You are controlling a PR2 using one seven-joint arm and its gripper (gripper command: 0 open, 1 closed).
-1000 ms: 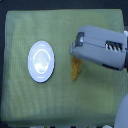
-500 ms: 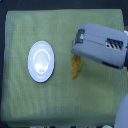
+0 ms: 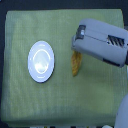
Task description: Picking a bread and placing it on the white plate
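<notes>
One plate (image 3: 41, 61), white and round, on a green cloth (image 3: 30, 105), toward the exterior view's left. Glossy, with a raised rim and a shallow centre, nothing on it.

To the exterior view's right of the plate, apart from it: the bread (image 3: 76, 64), golden-orange, long and narrow, held by the gripper, being lifted off the cloth. Almost upright in the view, lower tip tapered and free, upper end hidden under the arm.

Farther to that side of the plate, and a little higher in the view: the grey arm (image 3: 102, 44), coming in from the right edge, covering the top of the bread. Gripper (image 3: 76, 49) at its near end, holding the bread's upper part. Fingers clamped on the bread.
</notes>
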